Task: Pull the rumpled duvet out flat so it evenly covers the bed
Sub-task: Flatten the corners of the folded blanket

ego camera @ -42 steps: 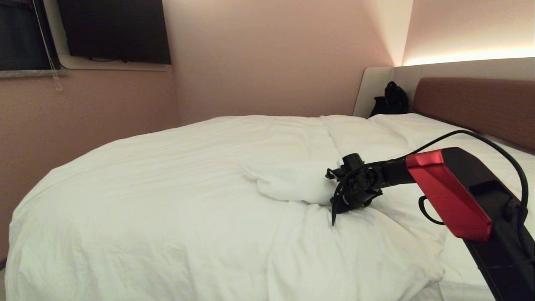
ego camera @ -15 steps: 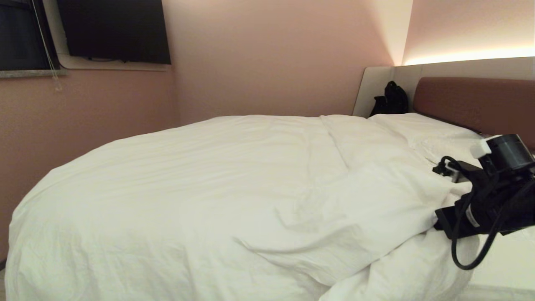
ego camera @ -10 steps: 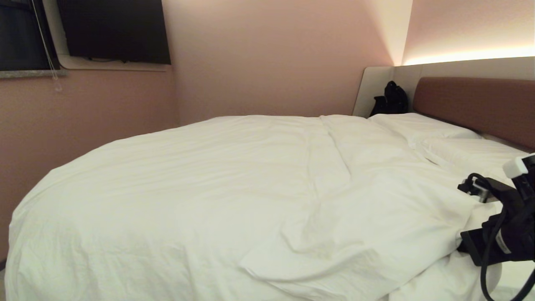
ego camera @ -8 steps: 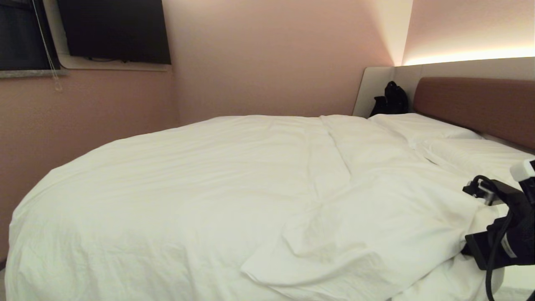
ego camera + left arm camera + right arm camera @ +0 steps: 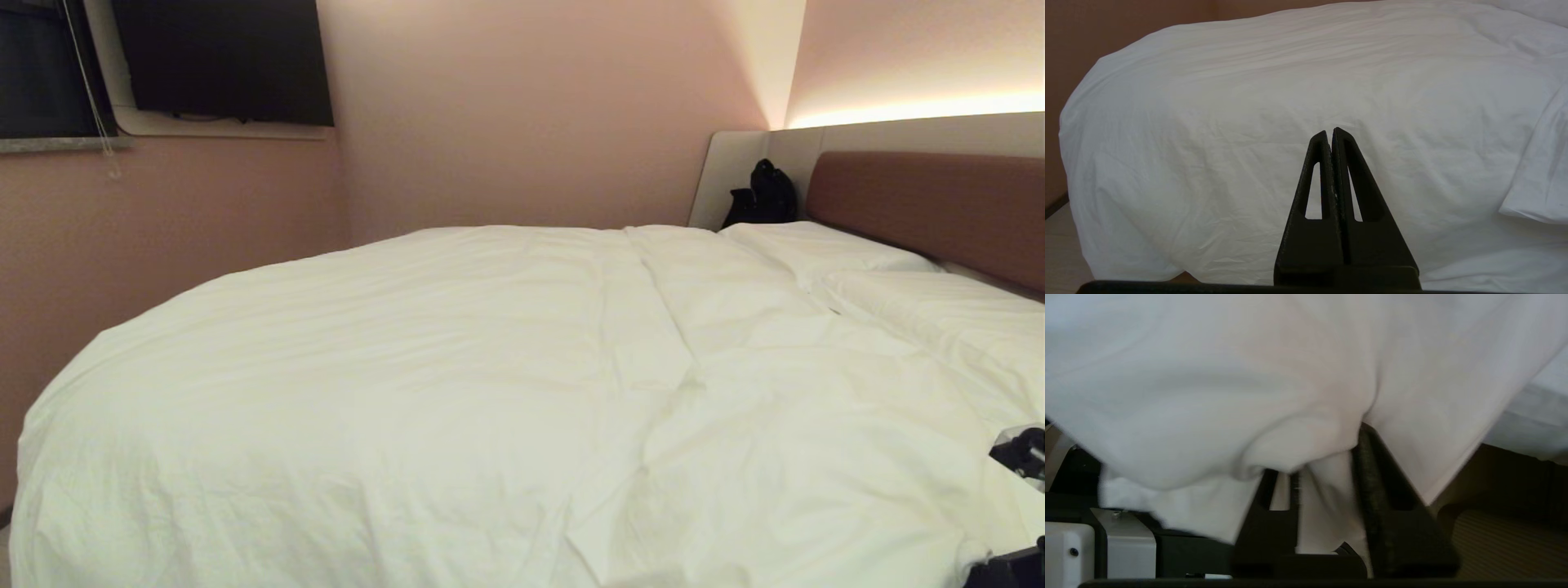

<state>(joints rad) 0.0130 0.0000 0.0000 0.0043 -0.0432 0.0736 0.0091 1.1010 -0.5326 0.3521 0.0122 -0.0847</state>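
Head view: the duvet (image 5: pixel 457 384) lies spread over the bed (image 5: pixel 922 200), covering nearly the whole visible surface from the foot end at 9 o'clock toward the pillows at 2 to 3 o'clock. Soft wrinkles run across it; a shallow fold line runs from about 1 o'clock down toward 5 o'clock, and a loose flap edge sits near 6 o'clock. Two white pillows (image 5: pixel 824 245) lie at the head end against the brown padded headboard, which sits in a light grey panel surround. A black bag (image 5: pixel 763 196) stands in the corner beside the surround, at about 1 o'clock. A dark screen (image 5: pixel 220 57) hangs on the pink wall at 11 o'clock. Only a small black part of the right arm (image 5: pixel 1020 449) shows at the frame edge near 4 o'clock, at the duvet's near corner. Right wrist view: the right tool (image 5: pixel 1327 473) has its two black fingers standing partly apart, with a hanging fold of duvet cloth draped between and over them; the cloth lies against the inner faces, but whether it is actually pinched I cannot tell. Left wrist view: the left tool (image 5: pixel 1331 134) has its fingers pressed fully together with nothing between them; it points at the duvet's draped side near the foot of the bed, apart from the cloth, with floor visible at 7 o'clock.
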